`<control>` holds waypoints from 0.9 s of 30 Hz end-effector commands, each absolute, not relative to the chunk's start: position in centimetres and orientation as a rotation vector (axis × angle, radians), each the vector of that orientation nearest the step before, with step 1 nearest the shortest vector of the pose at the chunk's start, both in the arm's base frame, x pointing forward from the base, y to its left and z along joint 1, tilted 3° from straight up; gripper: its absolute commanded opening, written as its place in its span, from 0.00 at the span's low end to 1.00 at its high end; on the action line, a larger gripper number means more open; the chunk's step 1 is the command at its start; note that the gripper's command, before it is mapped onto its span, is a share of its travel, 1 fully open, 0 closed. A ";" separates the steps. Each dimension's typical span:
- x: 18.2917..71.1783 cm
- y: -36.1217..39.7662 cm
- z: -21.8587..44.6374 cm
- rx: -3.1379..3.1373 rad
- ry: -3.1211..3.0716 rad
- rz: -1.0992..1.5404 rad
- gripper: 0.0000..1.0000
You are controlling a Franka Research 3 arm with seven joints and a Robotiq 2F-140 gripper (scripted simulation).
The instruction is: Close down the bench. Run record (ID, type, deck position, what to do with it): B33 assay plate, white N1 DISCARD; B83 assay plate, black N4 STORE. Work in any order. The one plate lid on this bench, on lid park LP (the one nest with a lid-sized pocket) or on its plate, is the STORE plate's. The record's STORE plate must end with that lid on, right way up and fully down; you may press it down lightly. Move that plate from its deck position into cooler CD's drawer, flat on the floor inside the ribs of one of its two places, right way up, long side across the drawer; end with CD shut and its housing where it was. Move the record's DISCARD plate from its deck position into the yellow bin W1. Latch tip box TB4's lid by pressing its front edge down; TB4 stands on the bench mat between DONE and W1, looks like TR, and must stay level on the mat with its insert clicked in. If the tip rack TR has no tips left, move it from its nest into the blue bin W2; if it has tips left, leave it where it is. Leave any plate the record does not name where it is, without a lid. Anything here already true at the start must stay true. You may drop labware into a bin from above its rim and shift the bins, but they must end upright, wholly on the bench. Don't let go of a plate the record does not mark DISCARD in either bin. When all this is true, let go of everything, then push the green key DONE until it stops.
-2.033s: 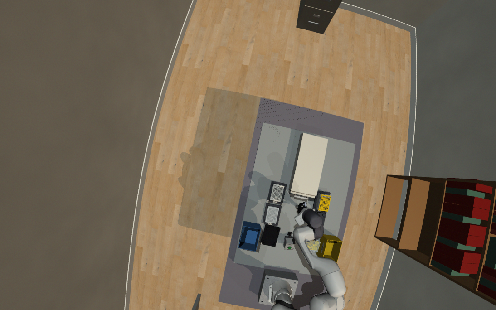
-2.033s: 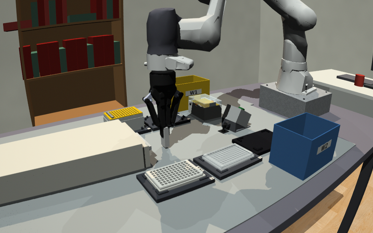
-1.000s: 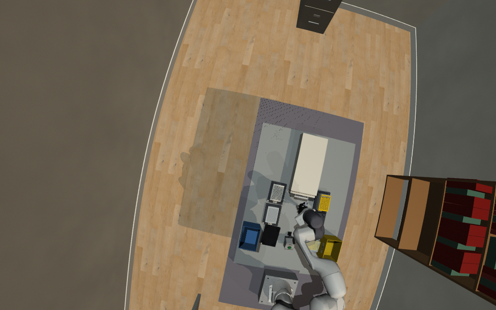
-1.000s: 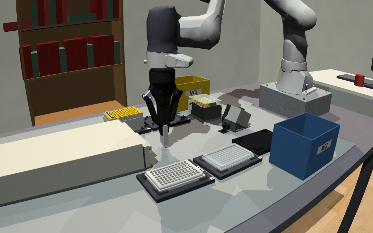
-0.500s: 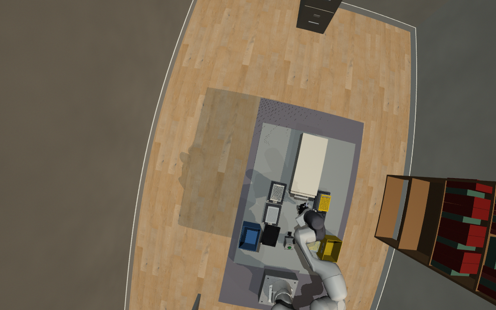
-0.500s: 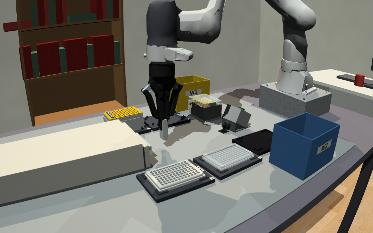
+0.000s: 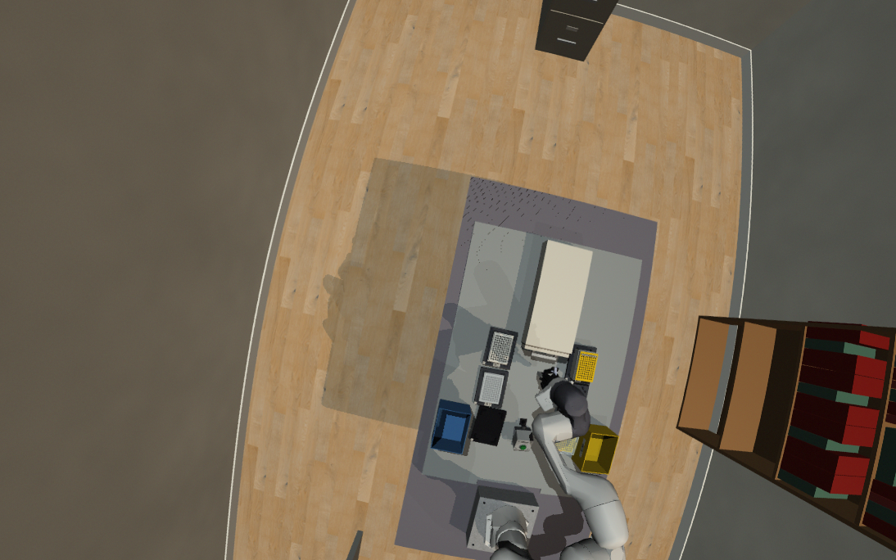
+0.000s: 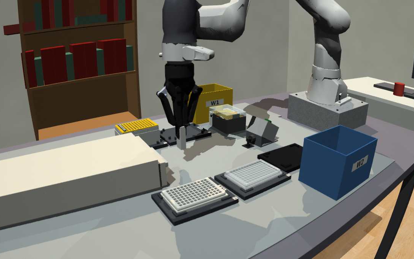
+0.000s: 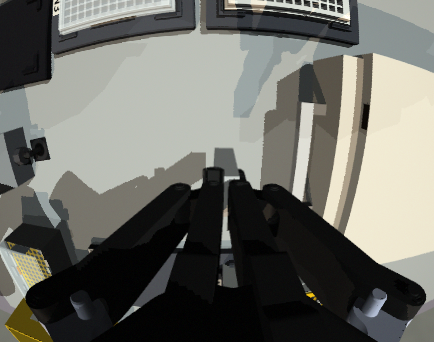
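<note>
My gripper [image 8: 181, 141] is shut on nothing. It points straight down, fingertips close to the bench, just off the front end of the cream cooler CD [image 8: 67, 173]. In the wrist view the fingertips [image 9: 219, 177] are left of the cooler's front face [image 9: 363, 143]; its drawer looks shut. The white plate [image 8: 193, 193] sits on nest N1. A pale translucent gridded plate [image 8: 252, 173] sits on the nest beside it. A flat black nest or plate [image 8: 282, 156] lies past that; I cannot tell which. Tip box TB4 [image 8: 228, 119] has a clear lid.
Tip rack TR [image 8: 136, 126] with a yellow top stands behind the cooler's front end. An empty black nest lies behind my gripper. Yellow bin W1 [image 8: 213, 99] is at the back, blue bin W2 [image 8: 338, 161] at the right. The DONE key housing [image 8: 261, 130] stands beside TB4.
</note>
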State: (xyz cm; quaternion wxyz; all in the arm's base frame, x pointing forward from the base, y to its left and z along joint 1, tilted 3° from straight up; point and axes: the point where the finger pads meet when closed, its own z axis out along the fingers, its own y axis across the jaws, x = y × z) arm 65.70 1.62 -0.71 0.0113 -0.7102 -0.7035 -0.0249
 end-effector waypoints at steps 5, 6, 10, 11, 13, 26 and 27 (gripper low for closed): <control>65.5 1.5 0.2 -2.207 -2.196 -0.070 0.00; 65.5 1.5 0.4 -2.207 -2.196 -0.070 0.00; 65.4 1.5 0.9 -2.207 -2.196 -0.070 0.00; 65.4 1.5 1.0 -2.207 -2.196 -0.070 0.00; 65.4 1.5 1.2 -2.207 -2.196 -0.070 0.00; 65.4 1.4 2.8 -2.207 -2.196 -0.070 0.00; 65.4 1.4 2.9 -2.207 -2.196 -0.070 0.00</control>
